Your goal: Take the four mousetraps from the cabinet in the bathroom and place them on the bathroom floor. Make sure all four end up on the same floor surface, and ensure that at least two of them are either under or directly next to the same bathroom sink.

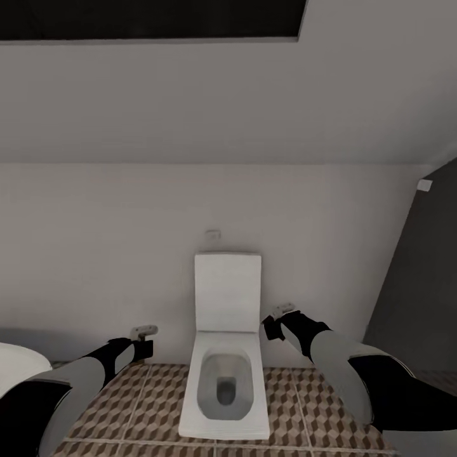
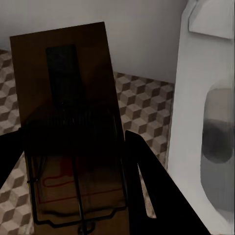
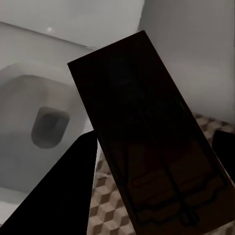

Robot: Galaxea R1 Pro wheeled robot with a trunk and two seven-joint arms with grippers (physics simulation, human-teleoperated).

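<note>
Carrying one mousetrap [image 2: 73, 132] clamped in the left gripper [image 1: 143, 341] and another mousetrap [image 3: 147, 132] pinched in the right gripper [image 1: 279, 320], both held low in frame above the bathroom floor [image 1: 127, 406], flanking the toilet [image 1: 223, 381]. Better to turn toward the sink before lowering them flat.

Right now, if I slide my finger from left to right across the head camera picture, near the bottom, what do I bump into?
White rounded tub edge → left gripper holding a mousetrap → toilet → right gripper holding another mousetrap → dark grey wall.
</note>
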